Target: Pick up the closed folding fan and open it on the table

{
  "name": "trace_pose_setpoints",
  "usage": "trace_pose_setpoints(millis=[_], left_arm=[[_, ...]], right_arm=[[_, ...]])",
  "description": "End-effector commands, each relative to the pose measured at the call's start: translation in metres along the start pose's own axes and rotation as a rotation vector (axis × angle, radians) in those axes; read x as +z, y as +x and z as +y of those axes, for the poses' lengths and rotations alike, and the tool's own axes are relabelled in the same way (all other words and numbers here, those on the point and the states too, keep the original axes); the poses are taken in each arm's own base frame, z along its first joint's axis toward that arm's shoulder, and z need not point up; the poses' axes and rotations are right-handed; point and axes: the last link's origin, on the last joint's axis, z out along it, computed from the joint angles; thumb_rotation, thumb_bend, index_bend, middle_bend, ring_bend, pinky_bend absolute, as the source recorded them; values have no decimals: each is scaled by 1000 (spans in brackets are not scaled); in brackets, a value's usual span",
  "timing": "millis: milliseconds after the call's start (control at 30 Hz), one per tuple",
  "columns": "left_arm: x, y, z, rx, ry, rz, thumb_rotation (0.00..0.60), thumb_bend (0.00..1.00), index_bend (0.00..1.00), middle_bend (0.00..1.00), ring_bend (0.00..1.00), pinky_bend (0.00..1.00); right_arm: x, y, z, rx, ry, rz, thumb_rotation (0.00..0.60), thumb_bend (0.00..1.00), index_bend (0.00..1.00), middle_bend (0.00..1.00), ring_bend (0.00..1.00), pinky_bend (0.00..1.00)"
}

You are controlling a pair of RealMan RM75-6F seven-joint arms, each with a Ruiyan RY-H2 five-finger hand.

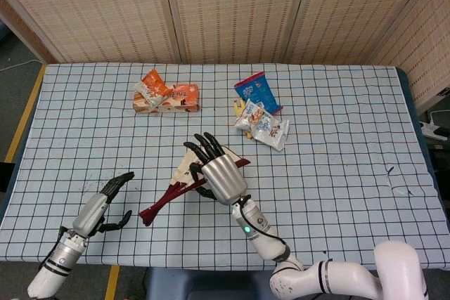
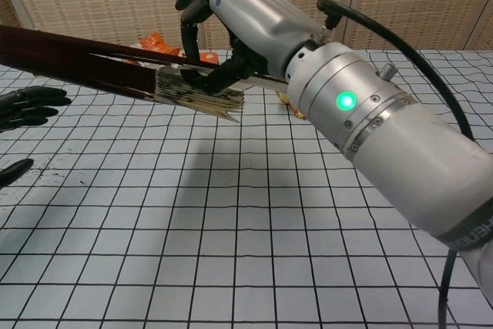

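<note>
- Head view puts the left hand (image 1: 98,206) at the near left of the table (image 1: 337,173), low over the checked cloth, its fingers spread apart and holding nothing (the chest view catches only dark fingertips at the left edge, likewise empty).
- Just right of it comes the red guard end of the folding fan (image 1: 172,191), well apart from those fingers but pointing roughly toward them; the gap between is bare cloth.
- The fan's long axis runs from that low left end up and to the right, into the right hand (image 1: 216,173), which grips it near the paper leaf; the fan is lifted clear of the table, with its shadow below in the chest view, and the leaf is only slightly spread.
- The right hand (image 2: 246,13) has the fan pinched between thumb and index finger, so the free end is the left hand's to take, I judge.
- Further right and back lie the snack packets (image 1: 260,114), well clear (no part in this).
</note>
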Motion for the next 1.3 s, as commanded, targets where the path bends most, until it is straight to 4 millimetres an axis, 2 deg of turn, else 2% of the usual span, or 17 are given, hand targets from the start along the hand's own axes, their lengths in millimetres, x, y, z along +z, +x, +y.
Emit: trace_pose_setpoints(millis=[33,200,333,367,433,500,600,700,767,1000,1167,1300], left_arm=[[33,-11,9,-67,-2,34,600,455,0,0,0,30],[54,-27,21,-183,-17,18,600,456,0,0,0,30],[59,-45,39,-322,-69,21,600,451,5,0,0,28],[60,-48,42,-338,-79,13,600,450,36,0,0,27],[62,-54,46,-359,-98,10,600,440,149,0,0,26],[63,-58,51,-382,-114,25,600,426,348,0,0,25],[65,-61,53,-393,-122,69,600,465,579,0,0,26],[66,-62,53,-401,-114,104,600,565,742,21,0,28],[67,-62,52,-392,-103,131,600,606,796,61,0,32],[68,-61,48,-348,-80,184,600,626,825,136,0,42],[71,-52,36,-247,-41,290,600,628,825,165,0,47],[70,-40,27,-258,2,353,600,631,812,174,0,54]], right_arm=[[2,-1,-7,9,1,-1,600,707,783,139,0,0],[5,-5,-10,-5,-6,-13,600,707,782,139,0,0],[7,-13,-11,8,-27,-33,600,707,782,139,0,0],[8,-14,-11,15,-33,-35,600,706,782,139,0,0],[9,-14,-11,24,-39,-29,600,707,782,139,0,0],[9,-14,-11,33,-41,-25,600,707,782,139,0,0],[9,-13,-9,33,-41,-21,600,706,782,139,0,0],[8,-10,-7,35,-43,-17,600,706,782,139,0,0],[8,-8,-6,39,-42,-11,600,706,782,139,0,0],[6,2,-4,48,-41,10,600,707,781,139,0,0],[2,25,4,15,-24,58,600,706,781,139,0,0],[-1,39,13,-64,-4,102,600,707,781,139,0,0]])
